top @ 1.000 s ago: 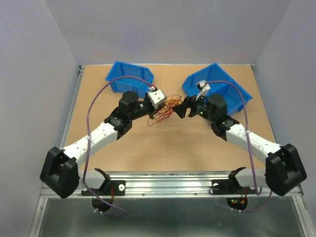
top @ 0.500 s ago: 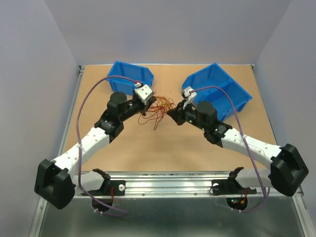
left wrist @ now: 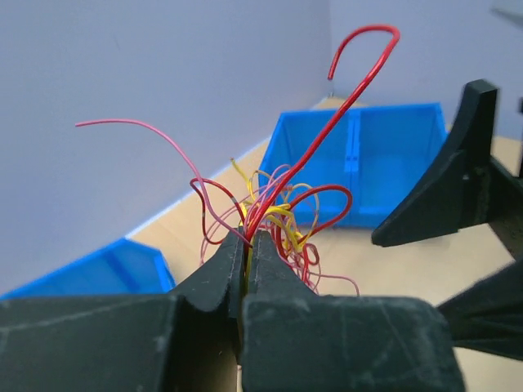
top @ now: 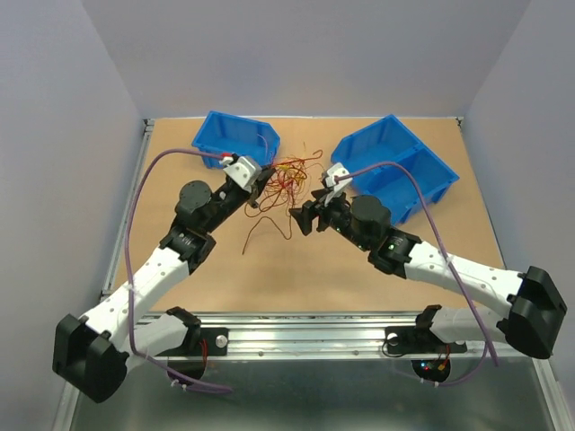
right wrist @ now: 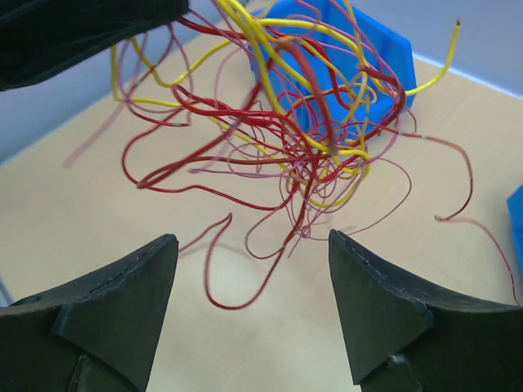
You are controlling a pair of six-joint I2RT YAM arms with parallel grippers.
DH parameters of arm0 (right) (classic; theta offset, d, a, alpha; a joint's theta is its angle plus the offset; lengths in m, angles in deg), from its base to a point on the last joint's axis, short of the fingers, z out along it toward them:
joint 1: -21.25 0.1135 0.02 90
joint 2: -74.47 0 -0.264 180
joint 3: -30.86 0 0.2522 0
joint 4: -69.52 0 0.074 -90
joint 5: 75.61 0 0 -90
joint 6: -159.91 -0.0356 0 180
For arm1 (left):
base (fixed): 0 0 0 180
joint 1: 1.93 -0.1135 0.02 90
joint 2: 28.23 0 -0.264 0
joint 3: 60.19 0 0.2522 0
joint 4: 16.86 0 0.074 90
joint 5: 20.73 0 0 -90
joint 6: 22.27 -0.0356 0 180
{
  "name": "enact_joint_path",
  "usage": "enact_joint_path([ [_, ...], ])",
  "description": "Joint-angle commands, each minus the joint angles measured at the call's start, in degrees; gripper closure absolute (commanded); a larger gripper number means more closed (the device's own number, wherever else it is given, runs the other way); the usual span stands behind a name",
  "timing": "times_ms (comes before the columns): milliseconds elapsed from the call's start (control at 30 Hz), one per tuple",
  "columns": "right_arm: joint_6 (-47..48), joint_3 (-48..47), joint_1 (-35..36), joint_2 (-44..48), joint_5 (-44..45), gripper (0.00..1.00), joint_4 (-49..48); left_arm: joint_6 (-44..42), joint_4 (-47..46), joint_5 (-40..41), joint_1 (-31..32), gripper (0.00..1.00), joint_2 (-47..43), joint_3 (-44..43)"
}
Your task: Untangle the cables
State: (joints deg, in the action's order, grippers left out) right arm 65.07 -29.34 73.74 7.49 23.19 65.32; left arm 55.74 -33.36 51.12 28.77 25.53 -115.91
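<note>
The cables (top: 286, 175) are a tangle of thin red, yellow and pink wires, held up off the table. My left gripper (top: 259, 190) is shut on several strands. In the left wrist view its jaws (left wrist: 248, 238) pinch red and yellow wires, and the loops (left wrist: 282, 208) fan out above them. My right gripper (top: 301, 218) is open and empty, just right of and nearer than the bundle. In the right wrist view the tangle (right wrist: 302, 139) hangs ahead of the wide-open gripper (right wrist: 252, 238), not touching either finger. One long red strand (top: 265, 229) trails down toward the table.
A blue bin (top: 235, 136) stands at the back left and a larger divided blue bin (top: 395, 166) at the back right. The right arm's purple cable (top: 422, 202) arcs over the larger bin. A metal rail (top: 305, 337) runs along the near table edge.
Both grippers have moved left, and the left one farther back. The bundle went with the left gripper. A long red strand now trails out below it.
</note>
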Motion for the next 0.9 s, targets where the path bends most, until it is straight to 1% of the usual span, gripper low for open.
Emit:
enact_joint_path([
  [0, 2.0, -1.8, -2.6, -2.7, 6.1, 0.21, 0.8, 2.1, -1.6, 3.5, -1.6, 1.00, 4.0, -2.3],
  [100, 0.3, -1.2, -8.3, -3.9, 2.3, 0.19, 0.6, 3.4, -1.6, 4.7, -3.0, 1.00, 4.0, -2.7],
  [200, -0.1, -0.8, -12.0, -5.8, 1.6, 0.19, -1.1, 4.0, -1.6, 5.3, -3.7, 1.00, 3.5, -2.5],
  [300, 1.6, -2.1, -12.8, -8.5, 2.8, 0.19, -1.6, 4.5, -1.7, 6.5, -4.2, 1.00, 2.8, -2.6],
  [400, 3.2, -3.6, -13.7, -14.0, 3.1, 0.18, -2.0, 4.5, -1.8, 6.4, -4.7, 1.00, 2.1, -2.4],
  [500, 7.5, -7.8, -14.4, -20.0, 3.9, 0.17, -1.1, 4.4, -1.8, 6.7, -4.8, 1.00, 1.3, -2.3],
  [533, 10.7, -9.9, -14.7, -22.6, 3.7, 0.15, -0.5, 4.3, -1.8, 7.2, -4.9, 1.00, 0.9, -2.2],
  [600, 14.0, -10.9, -14.8, -24.6, 2.9, 0.12, -0.5, 4.4, -1.8, 7.3, -5.4, 1.00, 0.9, -2.1],
  [667, 16.6, -12.4, -15.1, -26.8, 4.2, 0.08, -0.6, 4.7, -1.8, 6.9, -5.5, 1.00, 0.8, -2.1],
  [733, 17.8, -13.7, -15.8, -29.7, 4.2, 0.07, -0.9, 4.7, -1.8, 6.5, -5.6, 1.00, 0.9, -2.1],
  [833, 20.5, -16.2, -16.3, -33.4, 8.6, 0.06, -1.3, 4.7, -1.9, 6.5, -5.6, 1.00, 0.6, -2.0],
  [867, 21.3, -17.4, -16.9, -35.0, 9.4, 0.04, -1.4, 4.6, -1.8, 6.6, -5.7, 1.00, 0.6, -2.0],
])
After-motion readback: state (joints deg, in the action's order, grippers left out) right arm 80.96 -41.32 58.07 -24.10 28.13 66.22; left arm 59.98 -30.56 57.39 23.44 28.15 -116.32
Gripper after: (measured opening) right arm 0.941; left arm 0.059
